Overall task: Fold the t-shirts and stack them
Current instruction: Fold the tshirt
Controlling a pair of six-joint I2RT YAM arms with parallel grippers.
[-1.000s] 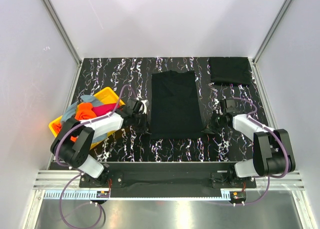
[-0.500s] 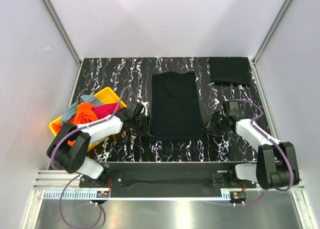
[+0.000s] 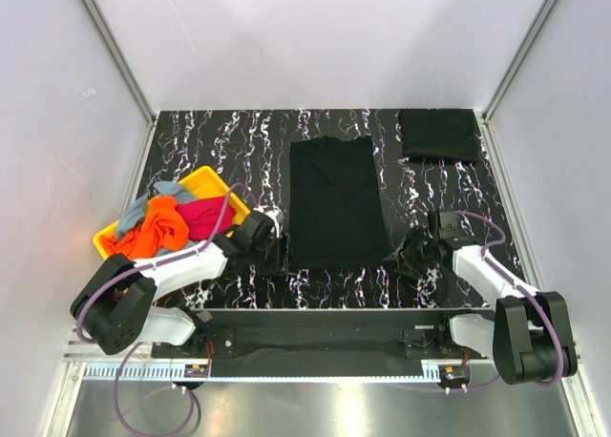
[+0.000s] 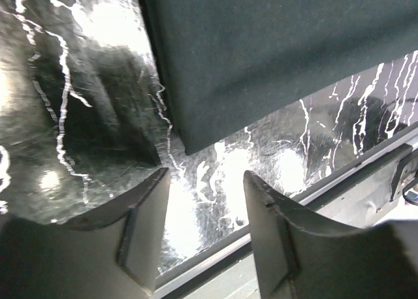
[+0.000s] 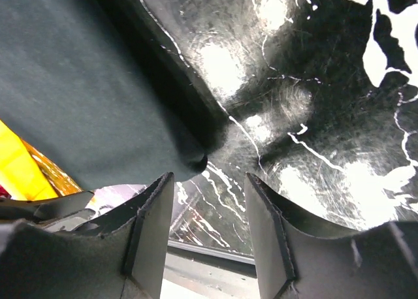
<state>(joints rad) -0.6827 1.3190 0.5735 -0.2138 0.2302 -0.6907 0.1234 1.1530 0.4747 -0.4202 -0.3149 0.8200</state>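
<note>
Left pincer (image 4: 206, 181) and right pincer (image 5: 209, 181) gape empty, flanking a half-folded black cloth t-shirt (image 3: 334, 198). A folded black tee (image 3: 438, 135) lies finished beyond the right pincer; orange and magenta tees (image 3: 172, 222) remain.

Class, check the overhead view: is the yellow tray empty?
No, an orange shirt and a pink shirt lie heaped in the tray.

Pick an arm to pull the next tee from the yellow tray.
Left, likely. The left fingers are open and empty, close to the yellow tray holding the orange tee and magenta tee; the right fingers, also open, sit beyond the black tee.
</note>
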